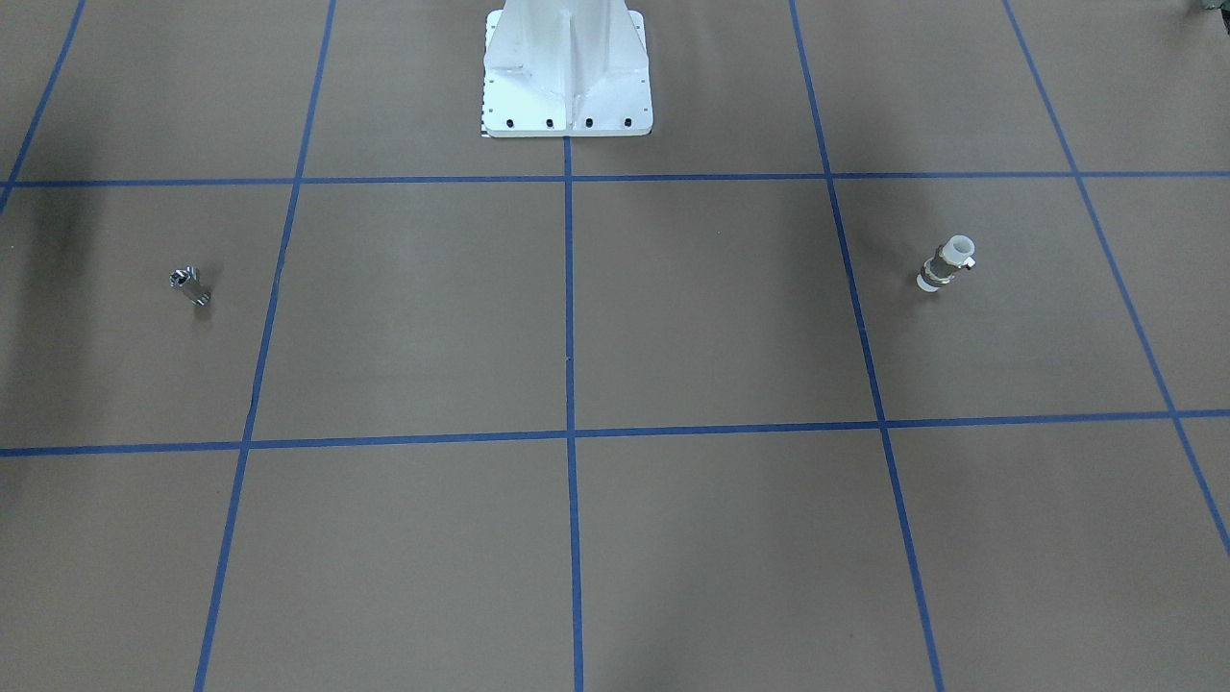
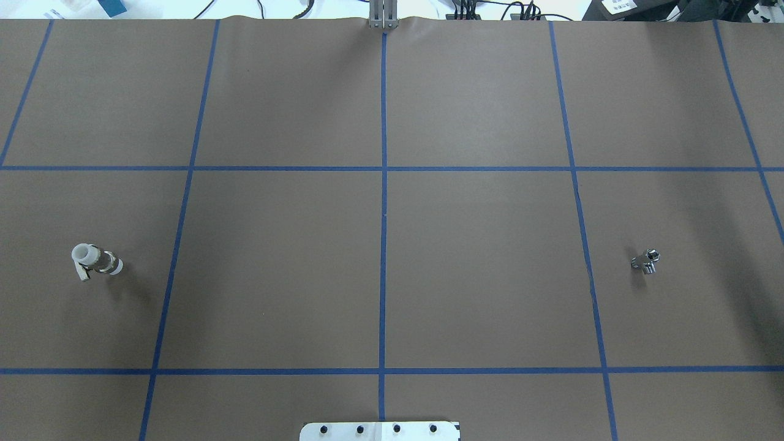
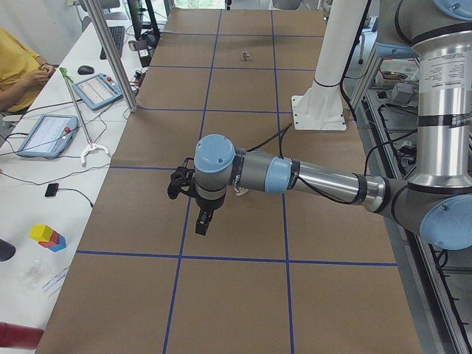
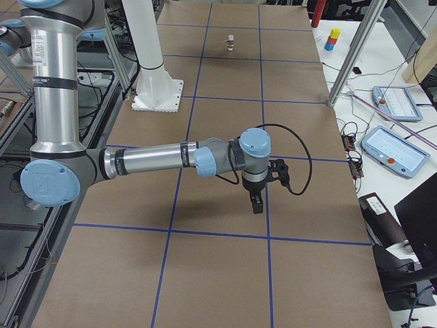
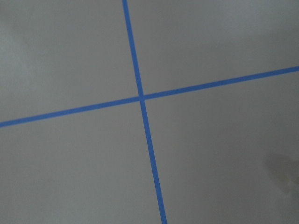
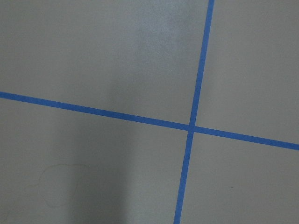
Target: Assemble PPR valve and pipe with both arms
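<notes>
PPR valve (image 2: pixel 97 260) stands on the table (image 2: pixel 392 275), robot's left side; pipe (image 2: pixel 645 261) well apart on the right — neither grasped, nothing joined. Left gripper (image 3: pixel 201 225) and right gripper (image 4: pixel 257 203) hover above — spread or pressed together, cannot tell.

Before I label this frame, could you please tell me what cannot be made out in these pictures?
Left gripper: exterior left view only; open or shut unclear.
Right gripper: exterior right view only; likewise unclear.
Pipe: too small everywhere for its head's detail.
PPR valve: its lever too small in exterior right.
Pedestal: cut off by the front-facing view's top edge.
</notes>
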Motion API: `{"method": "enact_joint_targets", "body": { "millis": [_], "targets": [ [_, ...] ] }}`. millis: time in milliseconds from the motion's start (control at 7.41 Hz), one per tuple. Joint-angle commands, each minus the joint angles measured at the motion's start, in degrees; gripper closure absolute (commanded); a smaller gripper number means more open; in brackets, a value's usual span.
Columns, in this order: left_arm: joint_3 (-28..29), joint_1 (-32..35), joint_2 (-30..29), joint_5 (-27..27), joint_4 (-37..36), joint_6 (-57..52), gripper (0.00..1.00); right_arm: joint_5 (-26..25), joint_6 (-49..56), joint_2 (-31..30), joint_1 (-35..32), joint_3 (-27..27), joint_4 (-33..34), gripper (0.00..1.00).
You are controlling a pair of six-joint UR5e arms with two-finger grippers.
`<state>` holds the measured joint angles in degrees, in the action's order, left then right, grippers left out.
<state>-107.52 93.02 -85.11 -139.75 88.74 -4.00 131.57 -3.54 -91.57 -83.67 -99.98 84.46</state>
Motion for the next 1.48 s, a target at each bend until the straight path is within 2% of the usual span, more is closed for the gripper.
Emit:
{"method": "enact_joint_targets", "body": {
  "millis": [0,270,405,674,809,944,1214,1349],
  "targets": [
    [-0.1,-2.0,1.3,-4.3,10.3,7.0,0.00,0.2,-0.1,0.0,0.6,0.0,-0.6,0.00],
    [-0.4,-10.3,2.9,1.3,20.1,20.3,0.00,0.3,-0.1,0.0,0.8,0.0,-0.6,0.00],
    [-0.5,-14.9,2.8,3.9,20.7,22.5,0.00,0.3,-0.1,0.0,0.8,0.0,-0.6,0.00],
    [-2.5,-22.6,2.7,4.6,20.7,29.7,0.00,0.2,-0.1,0.0,0.8,0.1,-0.6,0.00],
    [-3.3,-27.8,2.6,7.4,20.7,33.2,0.00,0.2,-0.1,0.0,0.8,0.1,-0.6,0.00],
    [-4.4,-32.9,2.3,12.4,20.6,37.6,0.00,0.2,0.0,0.0,0.8,0.2,-0.6,0.00],
    [-4.5,-40.8,0.1,15.6,20.5,45.4,0.00,0.2,0.0,0.0,0.8,0.2,-0.6,0.00],
    [-3.8,-43.2,0.0,17.9,20.2,45.9,0.00,0.1,0.0,0.0,0.8,0.3,-0.6,0.00]
  ]
}}
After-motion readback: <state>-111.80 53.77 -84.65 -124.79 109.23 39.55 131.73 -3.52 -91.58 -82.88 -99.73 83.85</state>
